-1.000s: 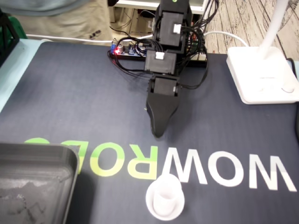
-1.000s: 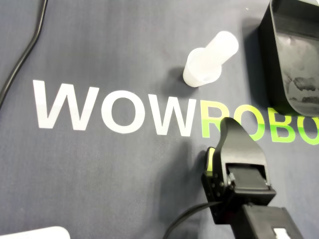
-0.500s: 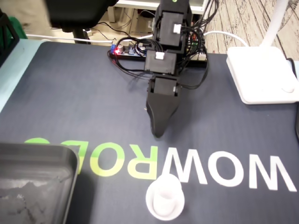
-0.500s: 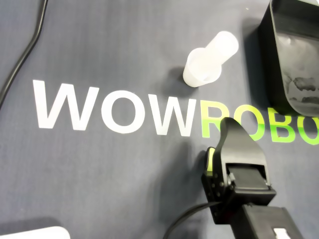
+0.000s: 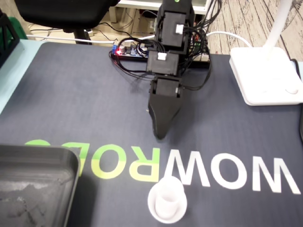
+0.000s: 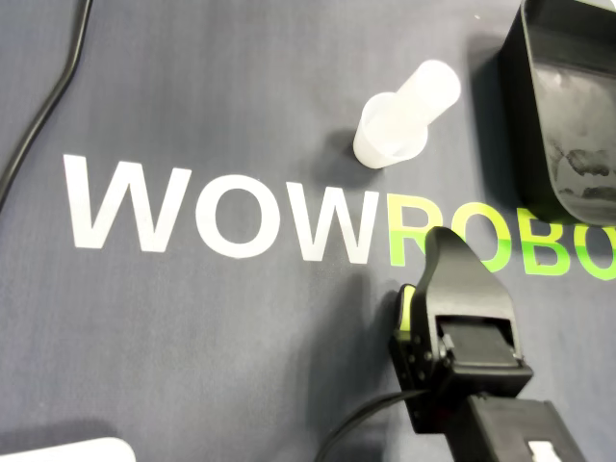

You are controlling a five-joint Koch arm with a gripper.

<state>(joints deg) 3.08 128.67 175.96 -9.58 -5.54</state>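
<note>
One white cup (image 5: pixel 165 201) stands upright toward the tabletop edge farthest from my base, straight ahead of my claw (image 5: pixel 161 134) and apart from it. Whether my jaws are parted, I cannot tell.

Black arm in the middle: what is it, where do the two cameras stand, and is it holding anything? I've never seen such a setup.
It is a small hobby robot arm ending in a gripper. One camera stands in front, facing the arm; the other looks straight down. On the dark printed mat are a white plastic piece, a tube on a wider base, a black tray at the edge, and a white lamp base. The gripper is apart from the white piece. Nothing shows in its grip, and I cannot tell whether it is open.
</note>
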